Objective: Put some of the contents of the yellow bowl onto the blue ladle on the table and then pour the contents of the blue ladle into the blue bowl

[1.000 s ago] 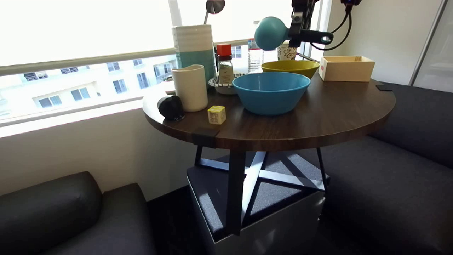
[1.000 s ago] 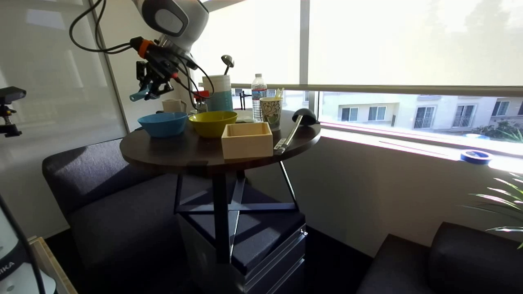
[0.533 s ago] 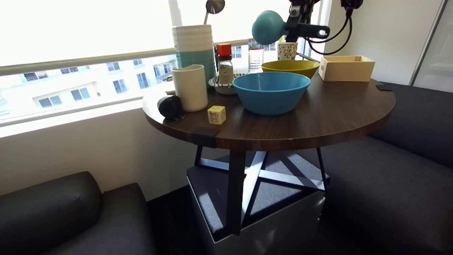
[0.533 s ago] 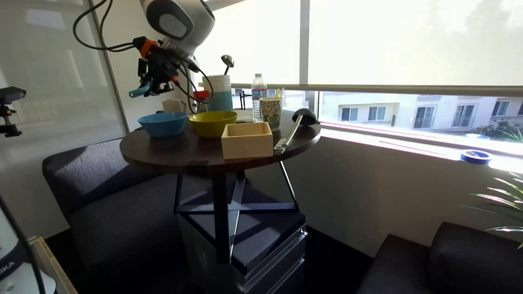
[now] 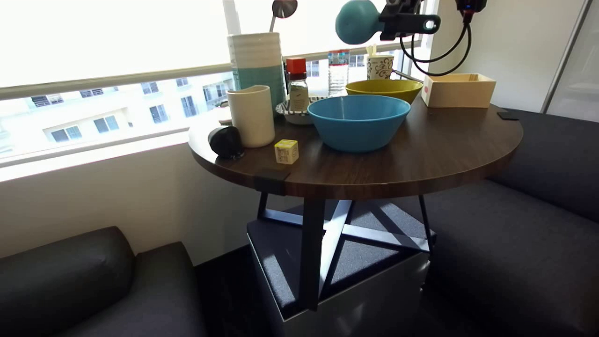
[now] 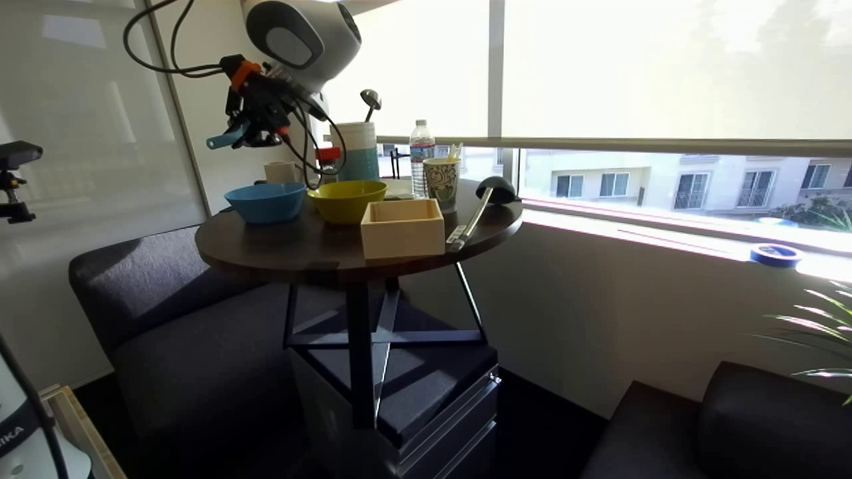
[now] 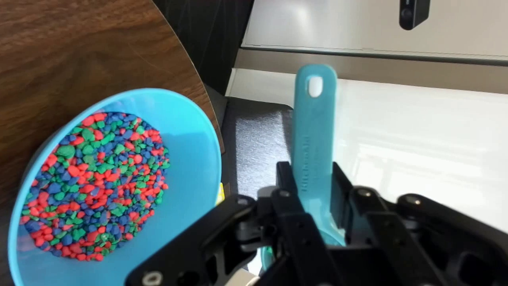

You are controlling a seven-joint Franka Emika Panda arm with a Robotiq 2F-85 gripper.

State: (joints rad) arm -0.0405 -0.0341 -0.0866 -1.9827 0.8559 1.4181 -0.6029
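gripper (image 7: 311,176), clamped on blue ladle (image 5: 357,22), has risen nearer the top edge, right of centre, in an exterior view: clearance above blue bowl (image 5: 359,133) gained, but ladle's inside hidden, pour status uncertain.

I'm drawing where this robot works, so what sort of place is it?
Probably a sitting corner in an office, or maybe a lab: there's a padded seat, and a drawer cabinet under a round table.

Yellow-topped cube (image 5: 286,152) near cream mug (image 5: 253,117); clear bottle (image 5: 338,77) upright.
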